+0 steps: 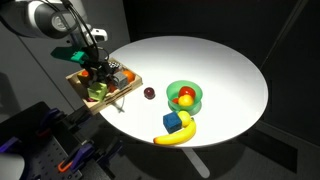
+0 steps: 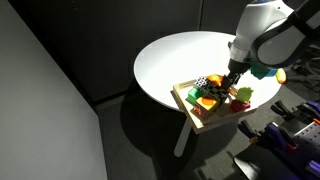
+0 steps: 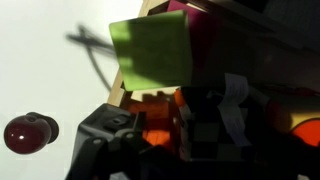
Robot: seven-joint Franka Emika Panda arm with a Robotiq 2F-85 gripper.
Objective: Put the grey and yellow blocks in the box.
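Over the wooden box point(image 1: 85, 98) at the left edge of the round table point(image 1: 225, 70), the gripper point(image 1: 97, 68) hangs low among coloured blocks point(image 2: 215, 97); whether its jaws hold anything cannot be told. A yellow block point(image 2: 206, 99) lies inside the box; a grey block is there too.

One box point(image 2: 184, 105), one bowl point(image 1: 197, 103), one banana point(image 1: 178, 138), one blue block point(image 1: 173, 122)

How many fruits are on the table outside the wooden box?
6: a banana and a yellow fruit by the blue block, a dark red fruit beside the box, a red-orange, a smaller red and a yellow one in the green bowl; others may be hidden.
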